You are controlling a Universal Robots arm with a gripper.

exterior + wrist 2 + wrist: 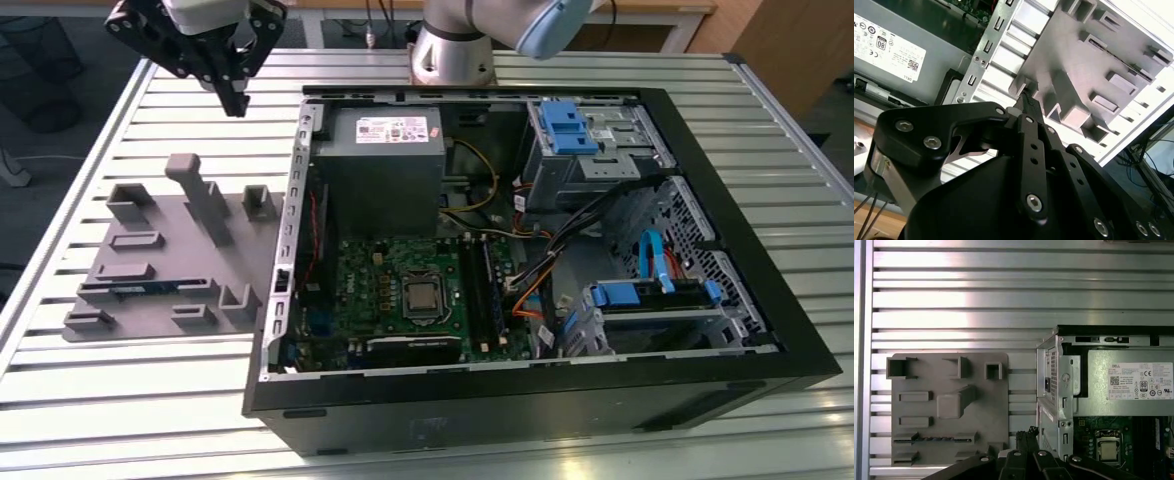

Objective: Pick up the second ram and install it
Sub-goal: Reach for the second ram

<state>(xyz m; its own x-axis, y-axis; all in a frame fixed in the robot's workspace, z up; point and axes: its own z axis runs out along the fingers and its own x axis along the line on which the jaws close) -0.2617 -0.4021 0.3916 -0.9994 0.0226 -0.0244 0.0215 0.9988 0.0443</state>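
The second ram (140, 290) is a thin dark-blue stick lying in a slot near the front of the grey holder tray (147, 262), to the exterior view's left of the open computer case. In the first wrist view the ram (934, 438) shows as a dark strip in the tray (919, 382). My gripper (238, 102) hangs high above the table behind the tray, well apart from the ram. Its black fingers (1030, 107) meet at the tips, shut with nothing between them. In the first wrist view the gripper (1026, 432) points down beside the tray's edge.
The black case (747, 300) lies open on the slatted metal table (120, 400). Inside are the grey power-supply box (378, 150), the green motherboard (374, 285) with its processor (424, 296), blue drive brackets (567, 125) and loose cables. The arm's base (451, 55) stands behind the case.
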